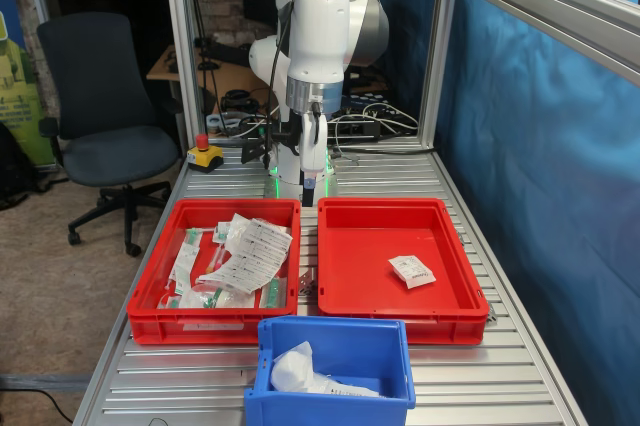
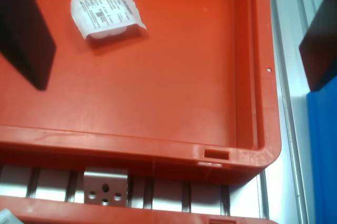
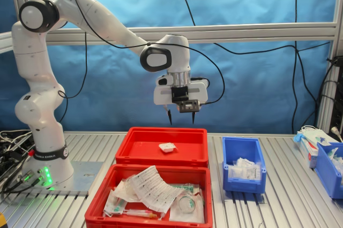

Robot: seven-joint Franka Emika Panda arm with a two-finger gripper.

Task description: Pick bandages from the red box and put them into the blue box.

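Observation:
The plain red box (image 1: 455,314) holds one white bandage packet (image 1: 412,270). It shows in the second exterior view (image 3: 167,147) inside the far red box (image 3: 134,156), and in the wrist view (image 2: 107,13) on the red box floor (image 2: 174,87). The blue box (image 1: 335,401) stands in front of the trays with white packets in it. It also shows in the second exterior view (image 3: 244,182). My gripper (image 1: 312,188) (image 3: 181,116) (image 2: 174,40) hangs open and empty above the red box. It is well clear of the packet and off to one side of it.
A second red tray (image 1: 150,321) with a pale label strip holds several packets and papers (image 1: 245,256). A metal bracket (image 2: 105,187) sits between the trays. A yellow stop button (image 1: 205,154) stands at the back. Another blue bin (image 3: 329,169) sits at the second exterior view's right.

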